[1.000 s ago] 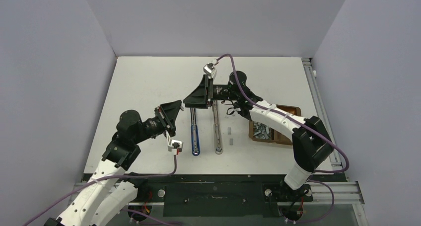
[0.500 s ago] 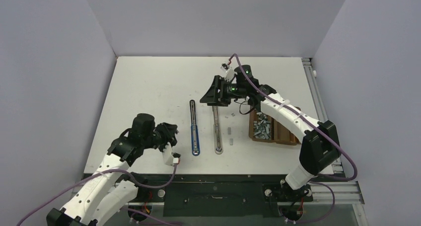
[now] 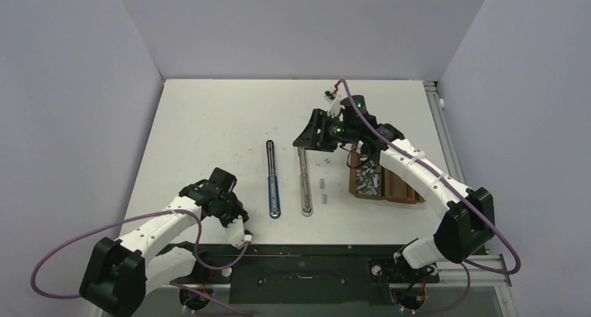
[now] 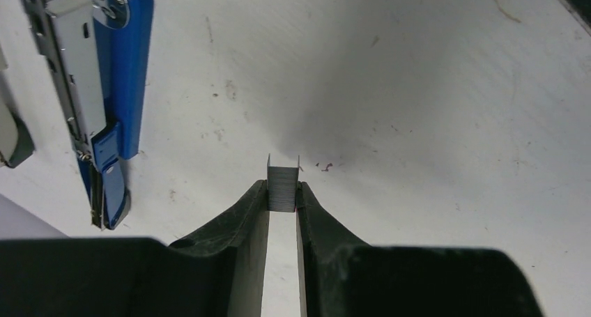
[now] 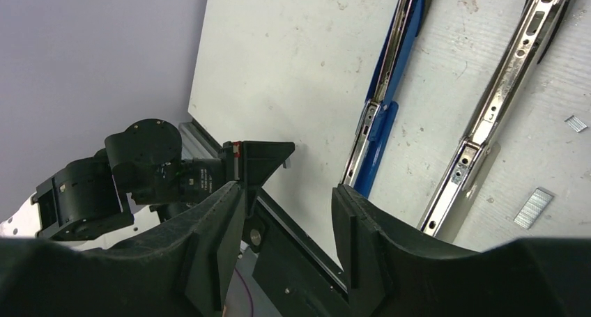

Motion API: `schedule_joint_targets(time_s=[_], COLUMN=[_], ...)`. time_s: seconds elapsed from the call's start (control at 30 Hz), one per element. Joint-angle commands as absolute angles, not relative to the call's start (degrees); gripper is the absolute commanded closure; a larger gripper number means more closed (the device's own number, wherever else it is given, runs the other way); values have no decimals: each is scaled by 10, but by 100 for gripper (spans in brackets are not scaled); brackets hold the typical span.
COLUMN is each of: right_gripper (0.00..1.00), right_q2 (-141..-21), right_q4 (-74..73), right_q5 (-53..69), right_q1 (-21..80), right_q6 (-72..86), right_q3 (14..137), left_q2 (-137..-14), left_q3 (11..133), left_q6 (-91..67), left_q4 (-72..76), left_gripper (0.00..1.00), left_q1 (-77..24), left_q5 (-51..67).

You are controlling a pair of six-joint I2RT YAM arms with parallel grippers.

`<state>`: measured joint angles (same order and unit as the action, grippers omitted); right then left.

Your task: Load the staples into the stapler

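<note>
A blue stapler [image 3: 274,184] lies opened flat on the white table, with a grey stapler [image 3: 305,183] laid open beside it on the right. My left gripper [image 4: 283,193] is shut on one short silver strip of staples [image 4: 282,183], held just above the table, left of the blue stapler's near end [image 4: 104,87]. More staples [image 3: 367,181] lie piled in a brown tray [image 3: 397,189]. My right gripper [image 3: 311,137] hovers over the grey stapler's far end, open and empty, its fingers [image 5: 216,226] wide apart.
Loose staple strips [image 3: 324,185] lie on the table right of the grey stapler, two of them showing in the right wrist view [image 5: 533,207]. The table's near edge [image 3: 279,246] is close behind the left gripper. Grey walls enclose the table.
My left arm has swung back toward the near edge, away from the staplers' far ends, still gripping the strip. My right gripper has shifted right and slightly back.
</note>
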<state>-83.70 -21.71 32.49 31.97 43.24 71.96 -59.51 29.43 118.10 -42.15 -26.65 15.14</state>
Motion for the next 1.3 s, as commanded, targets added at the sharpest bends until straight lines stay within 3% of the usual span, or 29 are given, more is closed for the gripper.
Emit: schedule_joint_targets(time_s=[0.0,0.37,0.43,0.53,0.6,0.63,0.67,0.83,0.97,1.03,1.2,1.27], right_gripper=[52,53,53,53,52,52,52,47,41,37,17,15], right_q2=[-806,-804,-809,-813,-817,-818,-820,-834,-849,-861,-889,-890], right_q4=[-213,-209,-211,-215,-219,-223,-227,-252,-308,-340,-363,-326], right_q5=[306,327,331,333,333,331,329,301,209,138,-30,-26], right_q1=[312,296,293,291,290,290,290,297,333,368,456,462], right_q6=[428,428,425,422,418,415,411,392,356,333,291,280], right_q3=[707,698,702,710,718,722,725,755,801,830,868,851], left_q2=[-633,-653,-647,-634,-622,-616,-608,-563,-551,-560,-593,-599], left_q3=[299,288,287,295,311,322,334,427,496,524,573,578], left_q6=[1297,1332,1327,1316,1300,1288,1269,1106,990,918,625,497], left_q4=[-397,-391,-390,-397,-408,-416,-422,-457,-464,-429,-286,-225], left_gripper=[92,75,66,39,36,26,22,15,15,15,13,2], left_q1=[-273,-287,-287,-287,-287,-287,-287,-271,-189,-125,40,68], left_q5=[129,110,115,123,128,132,134,144,166,184,227,199])
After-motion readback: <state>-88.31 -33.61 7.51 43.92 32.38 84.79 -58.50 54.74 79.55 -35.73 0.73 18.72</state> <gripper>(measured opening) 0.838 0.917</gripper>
